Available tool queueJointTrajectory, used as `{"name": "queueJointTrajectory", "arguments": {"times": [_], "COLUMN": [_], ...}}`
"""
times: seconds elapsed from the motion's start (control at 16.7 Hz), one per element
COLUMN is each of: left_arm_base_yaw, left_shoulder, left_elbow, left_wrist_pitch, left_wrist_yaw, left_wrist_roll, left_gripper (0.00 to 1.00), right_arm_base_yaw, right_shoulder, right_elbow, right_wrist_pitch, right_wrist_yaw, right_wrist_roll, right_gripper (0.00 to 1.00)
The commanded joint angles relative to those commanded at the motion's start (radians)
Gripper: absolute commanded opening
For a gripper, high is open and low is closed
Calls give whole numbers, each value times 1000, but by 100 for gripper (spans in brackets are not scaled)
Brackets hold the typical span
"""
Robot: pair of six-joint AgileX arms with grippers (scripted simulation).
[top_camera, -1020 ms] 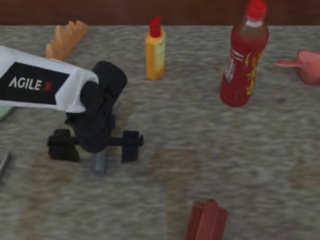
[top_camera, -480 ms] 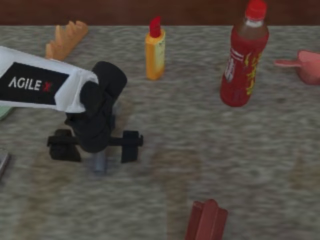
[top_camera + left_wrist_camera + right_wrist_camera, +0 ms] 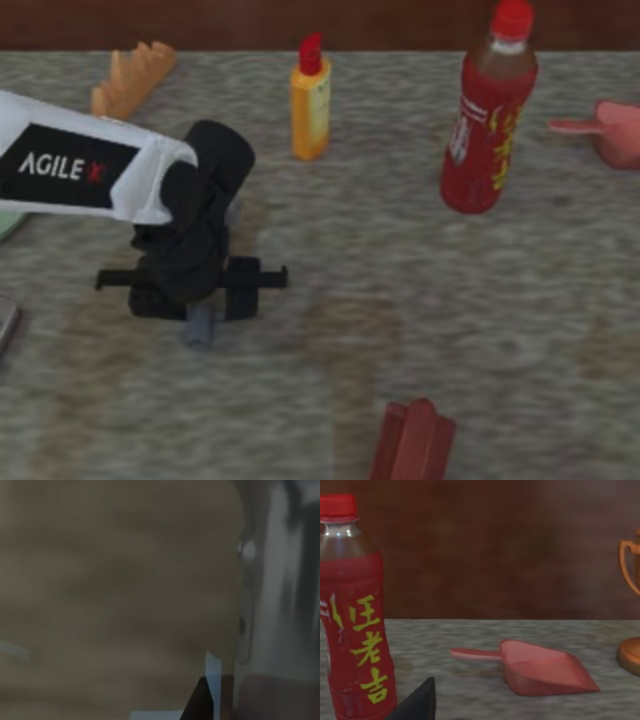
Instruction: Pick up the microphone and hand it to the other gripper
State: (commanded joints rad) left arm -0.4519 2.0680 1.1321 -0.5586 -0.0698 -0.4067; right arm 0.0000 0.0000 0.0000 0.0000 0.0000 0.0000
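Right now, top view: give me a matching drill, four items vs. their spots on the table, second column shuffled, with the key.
Items:
1. microphone
2. red bottle
3. yellow tube with red cap
4. pink scoop

Places:
A. at the right edge of the table
B. far side, near the middle
C. under the left gripper, on the left half
D. far side, right of centre, standing upright

Pairs: 1-C, 2-D, 3-B, 4-A
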Motion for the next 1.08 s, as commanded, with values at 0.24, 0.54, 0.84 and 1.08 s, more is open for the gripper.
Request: {"name": "queueJointTrajectory", "arguments": {"times": [0.24, 0.54, 0.84, 1.08], "left_arm_base_yaw": [0, -6, -8, -5], "left_shoulder": [0, -41, -60, -108], "left_elbow": [0, 21, 1, -59], "left_wrist_pitch": [0, -11, 94, 345], "left_wrist_yaw": [0, 15, 49, 124], "left_wrist_roll": [0, -7, 27, 100], "left_gripper": [0, 0, 0, 0], "right_arm_base_yaw": [0, 0, 0, 0], "right_shoulder": [0, 0, 0, 0], "right_elbow": [0, 0, 0, 0], "right_wrist_pitch": [0, 0, 0, 0], "right_wrist_yaw": [0, 0, 0, 0], "right_wrist_roll": [0, 0, 0, 0], "right_gripper": [100, 100, 100, 100]}}
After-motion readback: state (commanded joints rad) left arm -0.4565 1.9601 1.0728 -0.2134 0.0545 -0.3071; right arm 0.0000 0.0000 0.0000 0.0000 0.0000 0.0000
